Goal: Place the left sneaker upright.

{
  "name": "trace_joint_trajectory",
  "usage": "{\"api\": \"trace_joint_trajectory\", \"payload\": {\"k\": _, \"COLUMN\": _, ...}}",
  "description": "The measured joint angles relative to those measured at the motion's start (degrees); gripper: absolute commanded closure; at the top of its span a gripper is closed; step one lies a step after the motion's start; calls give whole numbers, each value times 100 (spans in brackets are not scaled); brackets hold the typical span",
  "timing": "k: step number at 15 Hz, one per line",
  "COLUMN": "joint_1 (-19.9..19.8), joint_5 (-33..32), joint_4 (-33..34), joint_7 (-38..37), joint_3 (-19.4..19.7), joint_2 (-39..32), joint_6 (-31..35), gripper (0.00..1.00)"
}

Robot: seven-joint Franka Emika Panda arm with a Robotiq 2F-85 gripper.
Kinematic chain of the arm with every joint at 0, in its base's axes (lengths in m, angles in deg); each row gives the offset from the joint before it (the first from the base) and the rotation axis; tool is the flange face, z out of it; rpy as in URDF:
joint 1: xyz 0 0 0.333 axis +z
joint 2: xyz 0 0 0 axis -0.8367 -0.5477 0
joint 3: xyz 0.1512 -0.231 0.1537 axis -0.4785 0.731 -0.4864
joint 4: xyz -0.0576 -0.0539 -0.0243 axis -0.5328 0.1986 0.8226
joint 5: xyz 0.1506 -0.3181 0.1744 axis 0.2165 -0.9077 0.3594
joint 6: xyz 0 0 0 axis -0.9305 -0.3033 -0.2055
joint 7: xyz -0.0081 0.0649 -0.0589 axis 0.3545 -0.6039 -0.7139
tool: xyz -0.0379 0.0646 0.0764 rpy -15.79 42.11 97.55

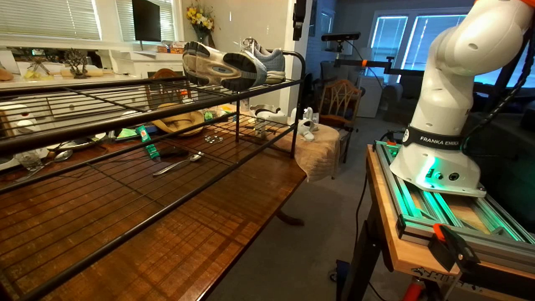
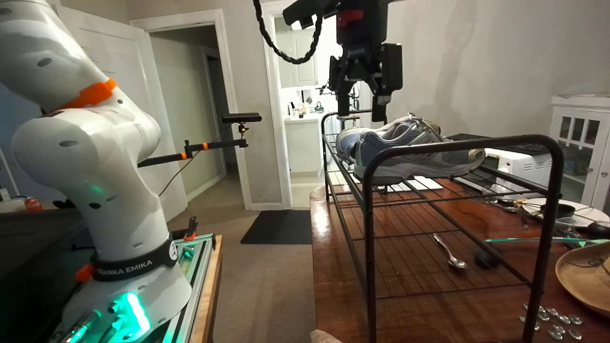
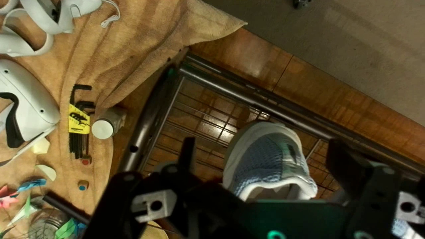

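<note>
The left sneaker lies tipped on its side on the top shelf of the rack, its worn pale sole facing an exterior view. It shows partly behind the other sneaker. In the wrist view only blue mesh of it shows at the lower right; my gripper hides the rest. The other grey-blue sneaker of the pair stands upright beside it, nearer the rack's end. My gripper is open and empty, pointing down above the sneakers. In the wrist view the upright sneaker appears between the open fingers.
The dark metal rack stands on a wooden table, with an end bar near the sneakers. A spoon lies under the top shelf. A straw hat and a toaster oven are behind. A lidded jar stands beyond the bar.
</note>
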Motion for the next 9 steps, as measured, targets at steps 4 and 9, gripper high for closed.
{"api": "trace_joint_trajectory", "payload": {"k": 4, "joint_1": 204, "joint_5": 324, "joint_4": -42, "joint_7": -385, "joint_3": -281, "joint_2": 81, "joint_6": 69, "gripper": 0}}
{"api": "trace_joint_trajectory", "payload": {"k": 9, "joint_1": 459, "joint_5": 1030, "joint_4": -220, "joint_7": -648, "joint_3": -427, "joint_2": 37, "joint_6": 458, "gripper": 0}}
